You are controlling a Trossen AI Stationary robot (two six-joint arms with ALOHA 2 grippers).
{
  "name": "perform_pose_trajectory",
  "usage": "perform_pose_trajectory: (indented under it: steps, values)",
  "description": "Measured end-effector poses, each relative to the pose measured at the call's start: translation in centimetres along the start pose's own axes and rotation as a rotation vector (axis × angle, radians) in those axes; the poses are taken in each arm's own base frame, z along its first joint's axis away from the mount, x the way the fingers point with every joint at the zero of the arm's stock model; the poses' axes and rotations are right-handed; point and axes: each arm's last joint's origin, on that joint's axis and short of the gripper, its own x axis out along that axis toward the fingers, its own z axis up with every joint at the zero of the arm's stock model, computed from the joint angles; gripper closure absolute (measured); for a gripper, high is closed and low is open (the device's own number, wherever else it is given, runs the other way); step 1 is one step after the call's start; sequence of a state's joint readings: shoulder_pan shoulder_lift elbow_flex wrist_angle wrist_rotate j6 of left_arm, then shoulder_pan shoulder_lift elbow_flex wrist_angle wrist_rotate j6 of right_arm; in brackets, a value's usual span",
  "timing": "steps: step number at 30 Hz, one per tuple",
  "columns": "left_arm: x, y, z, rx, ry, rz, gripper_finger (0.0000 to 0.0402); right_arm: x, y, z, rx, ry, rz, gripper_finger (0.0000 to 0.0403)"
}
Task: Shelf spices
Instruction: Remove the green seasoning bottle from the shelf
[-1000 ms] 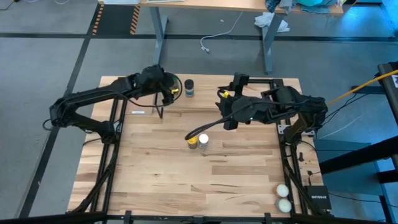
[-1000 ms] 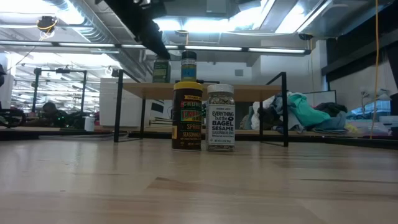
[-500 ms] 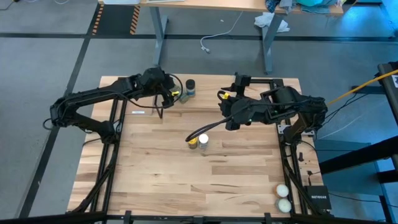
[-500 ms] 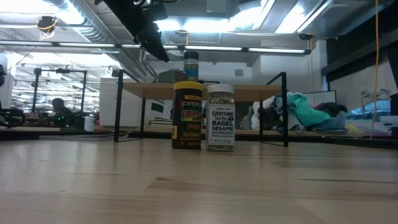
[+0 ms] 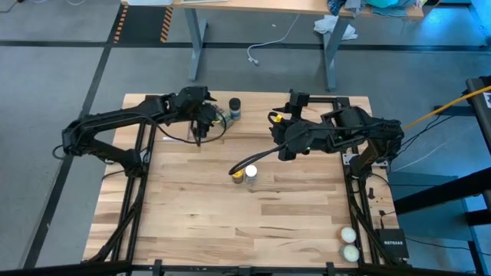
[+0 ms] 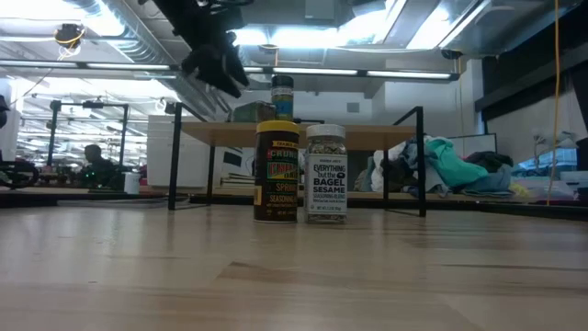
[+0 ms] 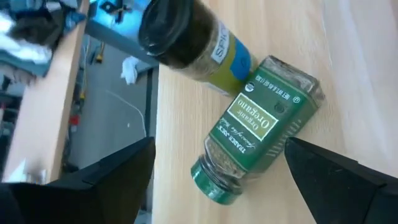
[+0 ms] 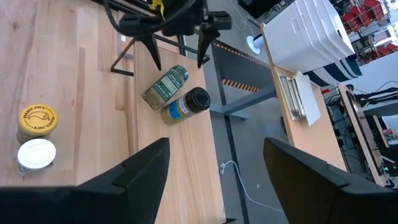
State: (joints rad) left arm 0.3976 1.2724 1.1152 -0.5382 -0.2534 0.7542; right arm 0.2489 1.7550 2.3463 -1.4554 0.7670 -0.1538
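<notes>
The shelf [image 5: 253, 124] stands along the table's far side. On it the black-lidded spice jar [image 5: 234, 107] stands upright. Right beside it the green-lidded oregano jar [image 7: 252, 134] lies on its side, its lid toward the table's far left. My left gripper [image 7: 219, 148] hangs open just above and to the left of the fallen jar [image 5: 221, 116], touching nothing. The yellow-lidded jar [image 5: 238, 175] and the white-lidded jar [image 5: 251, 173] stand side by side on the tabletop at mid-table. My right gripper [image 5: 285, 149] hovers open, high over the table right of centre.
The shelf's thin black legs [image 6: 175, 156] rise from the tabletop. Two whitish balls [image 5: 349, 234] lie at the near right corner. A black box [image 5: 390, 244] sits beyond them off the table's right edge. Bare wood spreads across the near half [image 5: 199, 222].
The green-lidded jar, upright on the shelf a second ago, has tipped over and now lies on its side beside the black-lidded jar. My left gripper has rolled about its own pointing line while staying open and almost in place above the shelf.
</notes>
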Motion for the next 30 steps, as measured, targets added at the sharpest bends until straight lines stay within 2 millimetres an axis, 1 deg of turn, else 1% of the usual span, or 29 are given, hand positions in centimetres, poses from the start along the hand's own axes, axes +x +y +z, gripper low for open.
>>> perform_pose_trajectory:
  steps: [5, 14, 17, 20, 22, 24, 30]
  values:
    - [1.3, 0.0, -0.6, 0.033, 0.059, -0.028, 0.0050, 0.0, 0.0, 0.0, 0.000, 0.000, 0.000, 0.0139]
    - [5.0, -0.4, -1.4, 0.061, 0.150, -0.089, 0.0050, 0.0, 0.0, 0.0, -0.001, 0.000, 0.000, 0.0139]
    - [5.7, -0.4, -1.6, 0.054, 0.169, -0.099, 0.0050, 0.0, 0.0, 0.0, -0.001, 0.001, 0.000, 0.0139]
    - [5.7, -0.5, -1.7, 0.047, 0.165, -0.113, 0.0056, 0.0, 0.0, 0.0, -0.001, 0.000, 0.000, 0.0139]
    - [5.6, -0.5, -1.7, 0.044, 0.164, -0.116, 0.0071, 0.0, 0.0, 0.0, -0.001, 0.000, 0.000, 0.0139]
    - [5.6, -0.5, -1.7, 0.041, 0.167, -0.118, 0.0094, 0.0, 0.0, 0.0, -0.001, 0.000, 0.000, 0.0139]
    - [5.6, -0.8, -1.8, 0.045, 0.177, -0.140, 0.0193, 0.0, 0.0, 0.0, 0.000, 0.000, 0.000, 0.0139]
